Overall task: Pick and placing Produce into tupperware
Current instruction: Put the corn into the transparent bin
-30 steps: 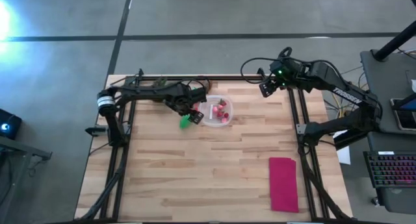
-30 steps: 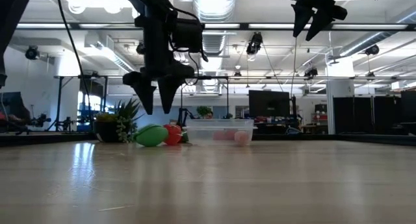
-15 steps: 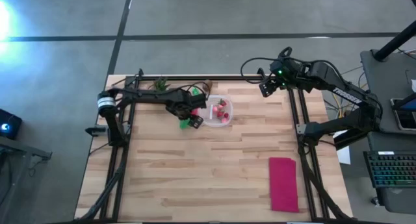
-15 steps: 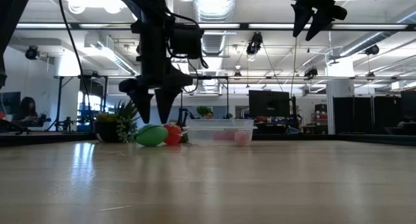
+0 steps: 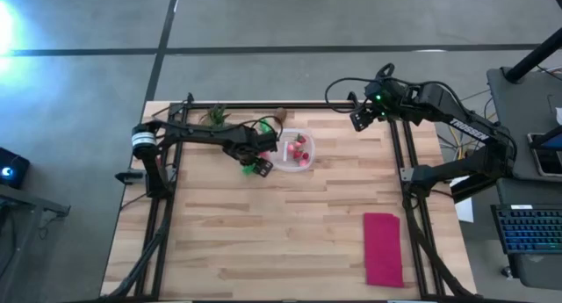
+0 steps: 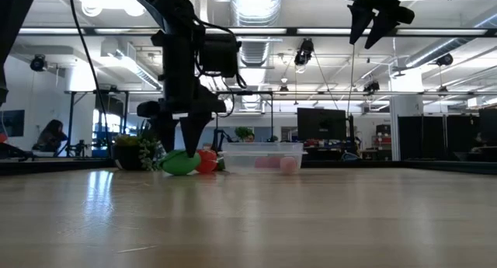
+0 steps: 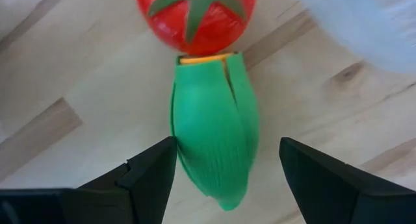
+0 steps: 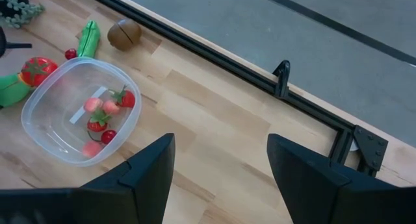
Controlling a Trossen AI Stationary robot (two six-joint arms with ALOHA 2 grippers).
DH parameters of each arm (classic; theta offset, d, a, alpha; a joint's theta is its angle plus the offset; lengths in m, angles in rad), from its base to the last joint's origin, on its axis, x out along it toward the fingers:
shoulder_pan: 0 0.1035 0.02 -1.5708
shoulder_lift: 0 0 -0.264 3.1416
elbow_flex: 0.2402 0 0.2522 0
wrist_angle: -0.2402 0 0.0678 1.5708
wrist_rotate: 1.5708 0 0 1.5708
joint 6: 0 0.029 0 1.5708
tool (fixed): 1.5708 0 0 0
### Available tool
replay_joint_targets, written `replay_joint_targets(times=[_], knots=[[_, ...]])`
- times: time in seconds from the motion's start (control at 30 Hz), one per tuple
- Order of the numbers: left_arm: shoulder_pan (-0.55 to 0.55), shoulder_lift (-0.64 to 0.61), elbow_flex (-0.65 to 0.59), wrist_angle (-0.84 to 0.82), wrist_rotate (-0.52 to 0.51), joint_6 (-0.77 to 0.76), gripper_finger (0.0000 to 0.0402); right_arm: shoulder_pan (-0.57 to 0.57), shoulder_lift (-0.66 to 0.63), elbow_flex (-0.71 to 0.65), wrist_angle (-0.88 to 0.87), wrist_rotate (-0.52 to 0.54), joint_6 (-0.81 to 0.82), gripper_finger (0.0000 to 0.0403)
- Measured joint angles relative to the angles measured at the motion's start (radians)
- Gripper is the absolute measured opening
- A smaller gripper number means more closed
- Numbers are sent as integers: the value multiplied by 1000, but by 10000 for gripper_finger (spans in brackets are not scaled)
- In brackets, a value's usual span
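My left gripper is open just above the table, one finger on each side of a green ribbed produce piece that lies flat beside a red tomato piece. In the low view the left gripper hangs right over that green piece. The clear tupperware sits just right of it and holds several small red pieces. A second green piece, a brown piece and a tiny red one lie beyond it. My right gripper waits open, high near the far right.
A leafy potted plant stands at the far edge, left of the produce. A magenta cloth lies flat at the near right. The wide wooden tabletop stretches toward the near edge. A black frame rail runs along the far edge.
My left gripper has come down toward the green produce piece beside the tomato and has turned about its own axis on the way. The produce and the tupperware have stayed where they were.
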Motion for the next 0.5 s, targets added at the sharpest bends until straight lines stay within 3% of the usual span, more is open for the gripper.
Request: replay_joint_targets(times=[0.5], knots=[[2,5,-72,98,2,6,258,0,0,0,1,0,19,237]])
